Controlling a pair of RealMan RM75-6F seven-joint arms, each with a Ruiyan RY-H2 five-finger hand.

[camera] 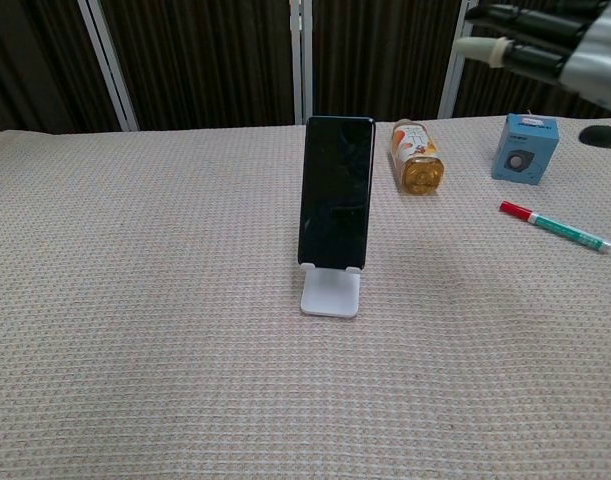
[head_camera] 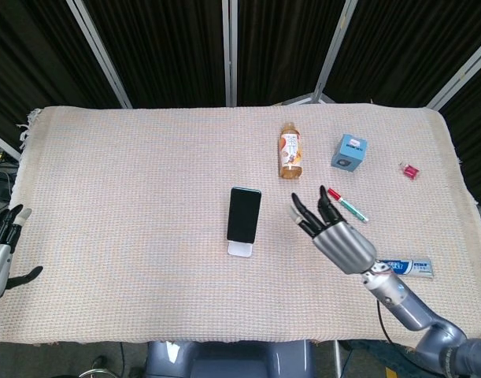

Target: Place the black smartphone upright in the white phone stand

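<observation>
Table: woven cloth, broad bare area left of centre. Right hand: raised, fingers spread, holding nothing, apart from phone. Left hand: at left edge, fingers apart, empty. Black smartphone: upright in white phone stand, mid-table.

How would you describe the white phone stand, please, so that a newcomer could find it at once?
Start from the beige woven cloth covering the table and look near its middle, left of the orange drink bottle lying flat. There the small white plastic phone stand sits, the only item propping the black smartphone upright while everything else lies loose.
</observation>
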